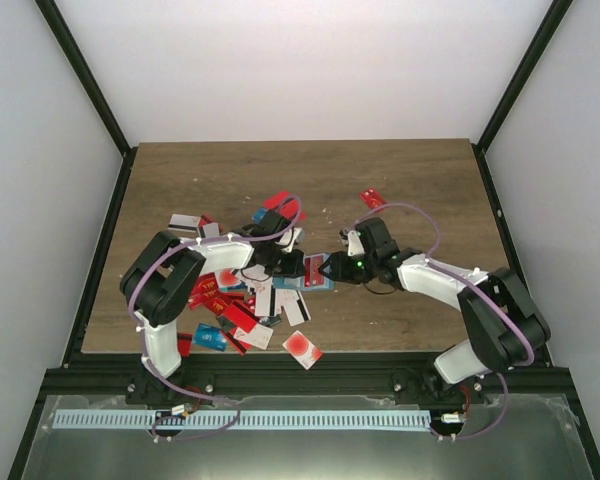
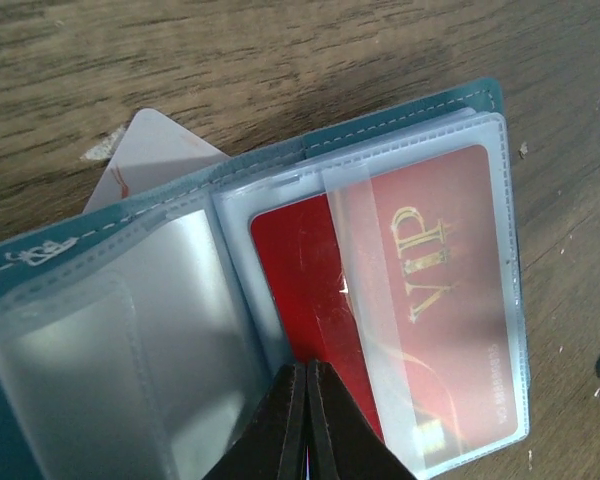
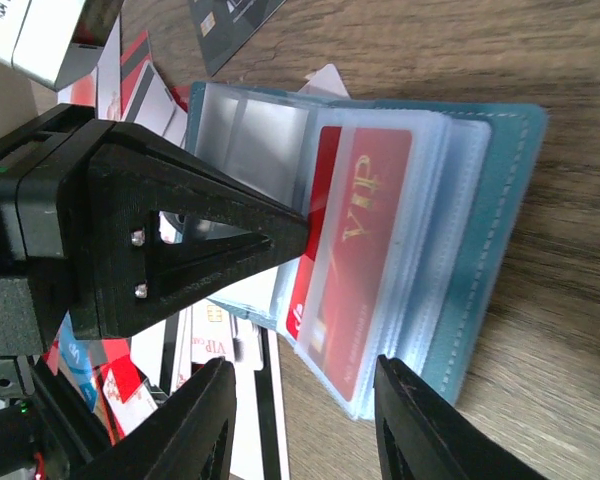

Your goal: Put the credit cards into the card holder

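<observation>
The teal card holder (image 2: 380,120) lies open on the wooden table, its clear pockets facing up; it also shows in the right wrist view (image 3: 500,200) and in the top view (image 1: 318,277). A red VIP credit card (image 2: 430,280) sits mostly inside the right pocket, with a red strip still sticking out on the left (image 3: 365,220). My left gripper (image 2: 307,368) is shut, and its tip rests on the exposed edge of that card (image 3: 302,225). My right gripper (image 3: 305,420) is open and empty, its fingers straddling the holder's near corner.
Several loose cards (image 1: 230,300), mostly red and white, lie heaped under and left of the left arm. A white card (image 2: 145,160) pokes out from under the holder. One red card (image 1: 373,199) lies apart further back, and a white red-dot card (image 1: 302,347) lies near the front edge.
</observation>
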Robot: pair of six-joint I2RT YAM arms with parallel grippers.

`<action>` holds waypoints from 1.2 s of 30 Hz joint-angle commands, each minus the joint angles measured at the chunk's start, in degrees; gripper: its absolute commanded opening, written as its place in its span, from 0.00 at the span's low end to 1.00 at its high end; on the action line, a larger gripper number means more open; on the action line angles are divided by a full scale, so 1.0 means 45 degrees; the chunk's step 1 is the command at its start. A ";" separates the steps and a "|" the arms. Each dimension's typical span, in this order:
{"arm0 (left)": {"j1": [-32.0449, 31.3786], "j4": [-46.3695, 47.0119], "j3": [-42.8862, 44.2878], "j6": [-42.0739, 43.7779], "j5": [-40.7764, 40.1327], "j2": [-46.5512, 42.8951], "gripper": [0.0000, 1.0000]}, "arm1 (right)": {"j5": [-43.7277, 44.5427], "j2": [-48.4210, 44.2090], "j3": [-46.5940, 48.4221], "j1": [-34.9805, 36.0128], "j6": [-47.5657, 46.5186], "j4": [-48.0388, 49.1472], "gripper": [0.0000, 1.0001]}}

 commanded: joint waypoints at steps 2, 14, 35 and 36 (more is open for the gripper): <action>-0.0089 0.0096 -0.0385 -0.0069 -0.0053 0.0331 0.04 | -0.1010 0.0499 0.0168 -0.0084 0.0338 0.0935 0.40; -0.0187 0.0294 -0.0636 -0.0225 0.0056 0.0285 0.04 | -0.0769 0.1332 0.0353 -0.0085 0.0362 0.1034 0.40; -0.0245 0.0300 -0.0716 -0.0169 0.0095 0.0391 0.04 | -0.0195 0.1236 -0.0032 -0.0083 0.0418 0.0857 0.40; -0.0245 0.0299 -0.0727 -0.0169 0.0095 0.0383 0.04 | -0.0196 0.1240 -0.0016 -0.0084 0.0418 0.0834 0.40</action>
